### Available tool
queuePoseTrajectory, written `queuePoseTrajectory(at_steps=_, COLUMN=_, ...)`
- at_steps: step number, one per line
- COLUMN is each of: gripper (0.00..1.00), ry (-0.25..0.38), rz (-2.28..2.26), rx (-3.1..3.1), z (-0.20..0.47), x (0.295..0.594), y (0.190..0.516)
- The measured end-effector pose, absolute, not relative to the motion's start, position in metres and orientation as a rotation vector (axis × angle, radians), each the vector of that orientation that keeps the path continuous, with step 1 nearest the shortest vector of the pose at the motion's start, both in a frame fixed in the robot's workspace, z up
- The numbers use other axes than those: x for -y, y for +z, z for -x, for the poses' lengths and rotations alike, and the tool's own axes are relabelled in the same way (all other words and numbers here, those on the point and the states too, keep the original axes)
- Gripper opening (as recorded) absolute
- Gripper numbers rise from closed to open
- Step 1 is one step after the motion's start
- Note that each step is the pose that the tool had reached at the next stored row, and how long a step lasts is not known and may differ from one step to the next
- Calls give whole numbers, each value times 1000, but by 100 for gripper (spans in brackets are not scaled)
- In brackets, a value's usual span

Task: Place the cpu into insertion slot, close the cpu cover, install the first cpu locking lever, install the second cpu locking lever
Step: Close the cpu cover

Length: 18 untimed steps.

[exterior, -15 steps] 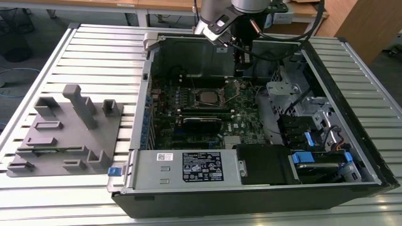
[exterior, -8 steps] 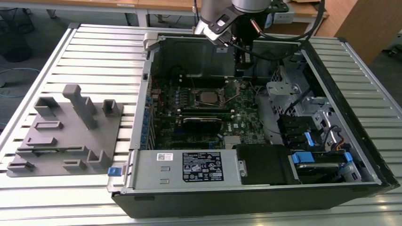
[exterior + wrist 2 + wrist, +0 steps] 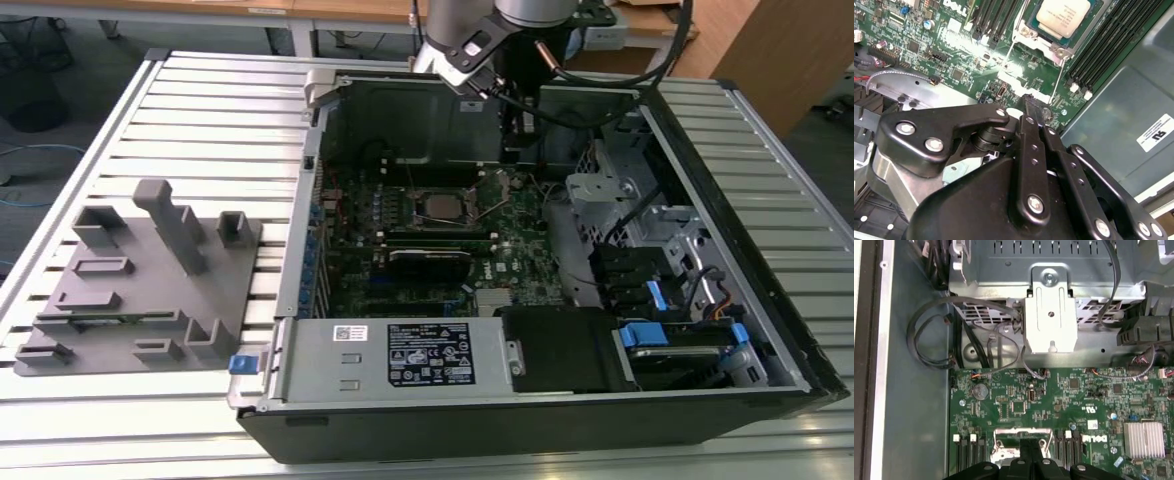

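The cpu [image 3: 438, 205] [image 3: 1063, 15], with a dull silver top, lies in the insertion slot on the green motherboard [image 3: 514, 250]. The silvery cpu cover [image 3: 1030, 33] frames it, lying flat around the chip. Two thin wire levers [image 3: 1056, 84] run from the socket's rim towards my fingertips. My gripper [image 3: 1036, 105] hangs just beside the socket near the case's back wall, its black fingers pressed together with nothing visible between them. In the exterior view the gripper [image 3: 515, 150] reaches down into the open case behind the socket. The first wrist view has the socket [image 3: 1016, 440] partly hidden by my gripper [image 3: 1029, 462].
A grey fixture stand [image 3: 147, 270] sits on the slatted table at the exterior view's left. Inside the case are a power supply [image 3: 400, 352], a drive cage with blue tabs [image 3: 661, 300], black memory slots [image 3: 1114, 40], a finned heatsink [image 3: 1144, 439], a metal bracket [image 3: 1050, 320] and loose cables [image 3: 934, 340].
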<state>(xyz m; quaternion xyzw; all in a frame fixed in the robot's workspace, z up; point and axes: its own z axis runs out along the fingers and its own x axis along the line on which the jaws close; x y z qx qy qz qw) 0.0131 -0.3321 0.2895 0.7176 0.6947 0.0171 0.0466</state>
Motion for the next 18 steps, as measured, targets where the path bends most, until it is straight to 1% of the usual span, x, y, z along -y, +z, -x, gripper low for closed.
queuePoseTrajectory(at_steps=10, gripper=11, ry=49, rz=-2189, rx=-2119, z=-25, x=332, y=287)
queuePoseTrajectory(at_steps=13, gripper=11, ry=30, rz=-2198, rx=-2129, z=-25, x=332, y=287)
queuePoseTrajectory(at_steps=18, gripper=11, ry=28, rz=-2198, rx=-2130, z=-25, x=332, y=287)
